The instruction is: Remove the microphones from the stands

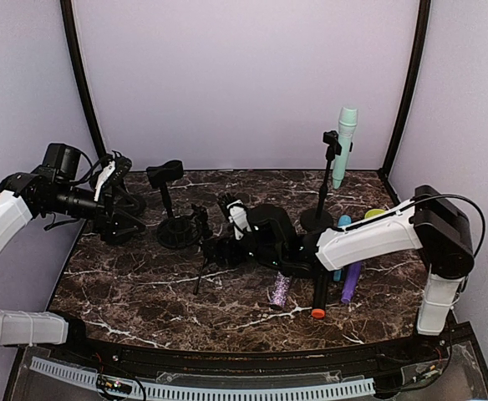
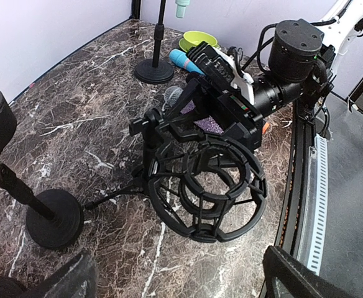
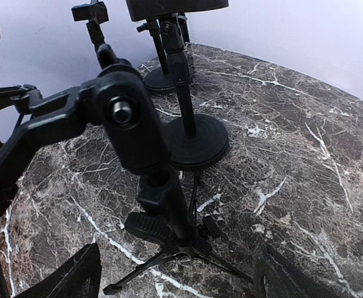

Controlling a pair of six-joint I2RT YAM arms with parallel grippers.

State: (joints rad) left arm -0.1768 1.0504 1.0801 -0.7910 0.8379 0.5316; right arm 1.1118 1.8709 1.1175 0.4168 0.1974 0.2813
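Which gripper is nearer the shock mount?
Right. The right gripper is right beside the shock mount, jaws open; the left gripper stands apart, off to its left.

This looks like a robotics lab's test cell, not a home or a studio. A marble-patterned tabletop (image 1: 144, 288) is boxed in by plain lilac walls (image 1: 244, 75), with black poles (image 1: 80, 75) rising at its far corners. A left arm (image 1: 6, 219) and a right arm (image 1: 365, 240), white and black, are mounted at its near edge, behind a white perforated strip (image 1: 227, 390), perhaps a cable guide. Microphone stands (image 1: 315, 220) and brightly coloured microphones (image 1: 350, 284) serve as props.
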